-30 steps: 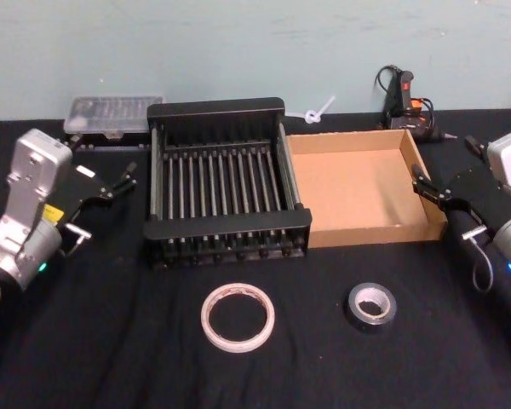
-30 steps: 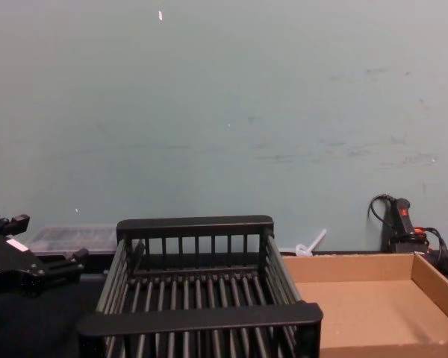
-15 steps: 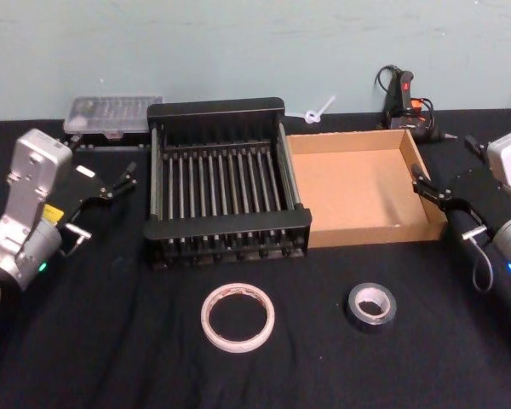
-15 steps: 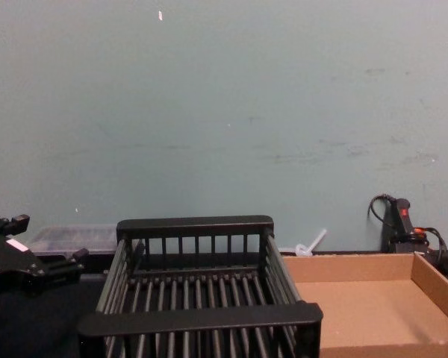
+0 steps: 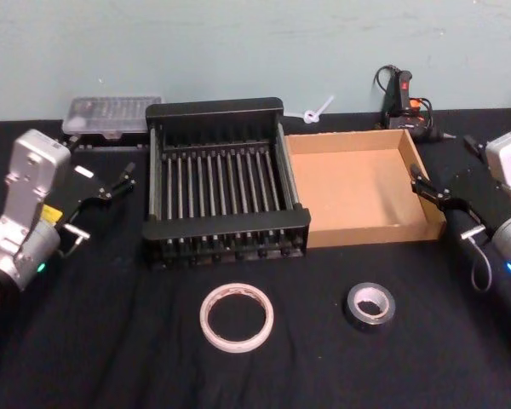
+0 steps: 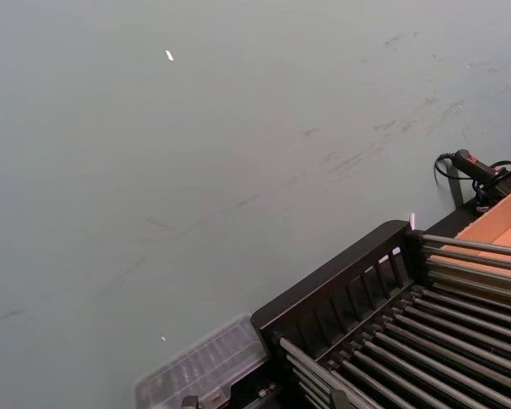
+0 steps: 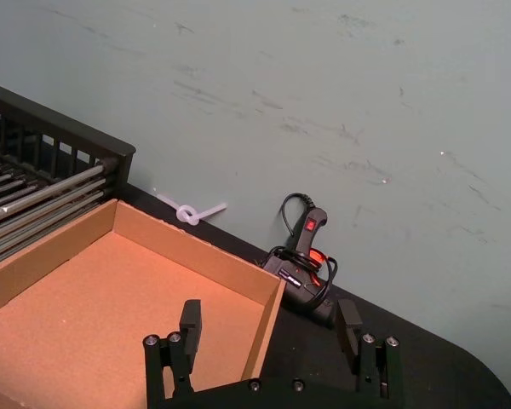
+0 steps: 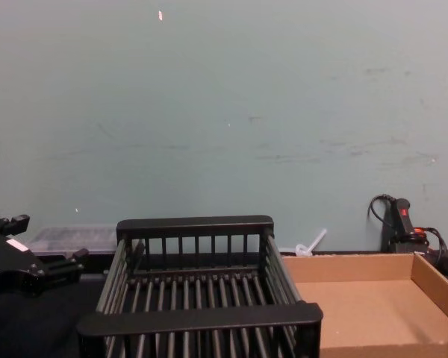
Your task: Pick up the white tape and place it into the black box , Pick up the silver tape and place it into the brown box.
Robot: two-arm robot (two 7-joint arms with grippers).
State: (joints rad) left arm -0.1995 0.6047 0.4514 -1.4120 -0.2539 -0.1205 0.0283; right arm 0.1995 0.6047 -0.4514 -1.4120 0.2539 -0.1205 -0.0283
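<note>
The large thin white tape ring (image 5: 237, 317) lies flat at lower centre on the black table (image 5: 111, 341), below the black slatted crate (image 5: 221, 175). The left tool (image 5: 111, 183), fingers apart, hovers upper left, about as far back as the open right tool (image 5: 439, 194).

Black slatted box (image 5: 226, 232), brown box (image 5: 358, 232)

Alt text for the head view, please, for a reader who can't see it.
On a black table, the white tape and silver tape lie flat in front of the empty black box and brown box, which stand side by side. The open left pincer and open right pincer hang at the outer sides, holding nothing.
</note>
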